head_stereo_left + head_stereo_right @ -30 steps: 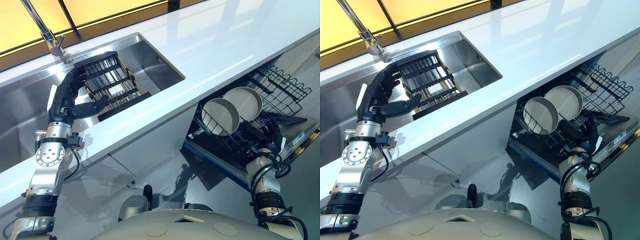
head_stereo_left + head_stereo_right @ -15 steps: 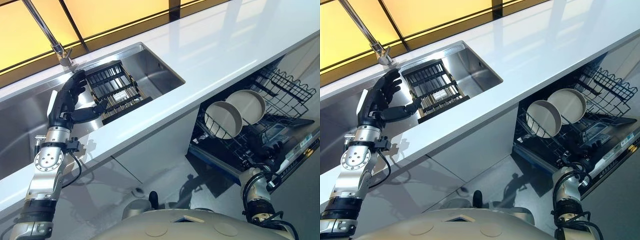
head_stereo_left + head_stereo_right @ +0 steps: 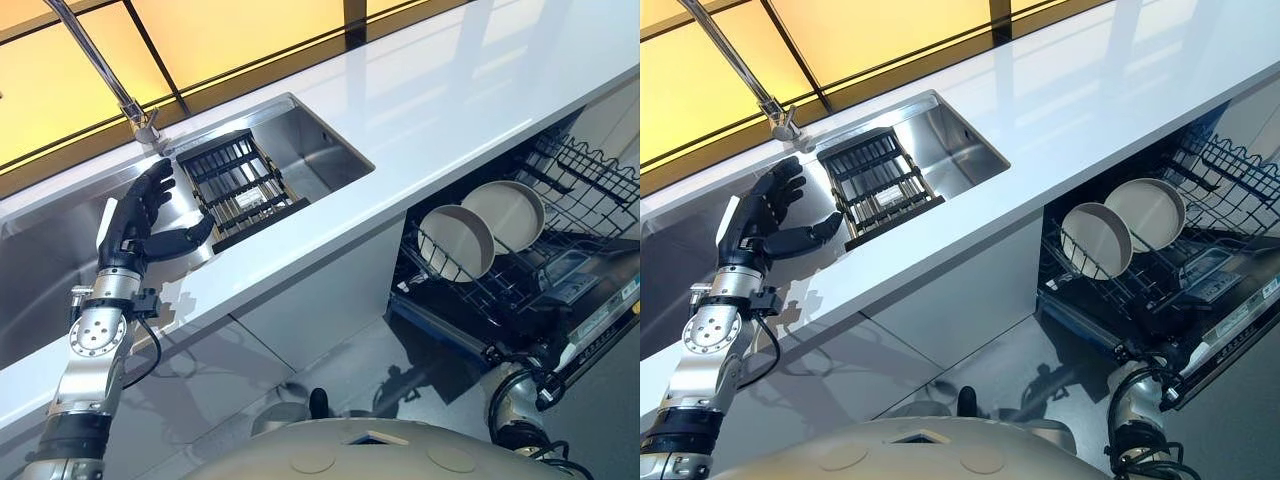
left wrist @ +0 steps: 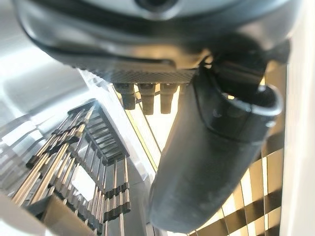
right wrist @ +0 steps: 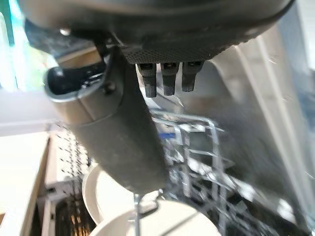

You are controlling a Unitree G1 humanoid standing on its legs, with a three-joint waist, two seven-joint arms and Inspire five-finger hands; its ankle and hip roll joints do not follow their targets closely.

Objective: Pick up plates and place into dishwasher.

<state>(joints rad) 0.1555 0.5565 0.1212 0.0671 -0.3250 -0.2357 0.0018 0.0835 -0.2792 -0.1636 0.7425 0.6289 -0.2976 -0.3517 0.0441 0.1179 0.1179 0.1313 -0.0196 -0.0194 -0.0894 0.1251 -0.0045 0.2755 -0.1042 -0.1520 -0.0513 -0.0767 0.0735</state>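
Two pale round plates stand on edge side by side in the dishwasher's black wire rack. My left hand hovers over the steel sink, open with fingers spread, just left of a dark slatted dish rack that holds nothing. In the left wrist view the hand is empty, with the rack past its thumb. My right hand is low in front of the dishwasher, open and empty, and the plates show beyond its thumb.
A tall chrome faucet rises behind the sink. The white countertop runs across above the dishwasher. The dishwasher's door hangs open at the lower right, over a glossy grey floor.
The camera has shifted. My left hand has drawn back off the dish rack's left edge. My right arm has dropped lower by the dishwasher rack.
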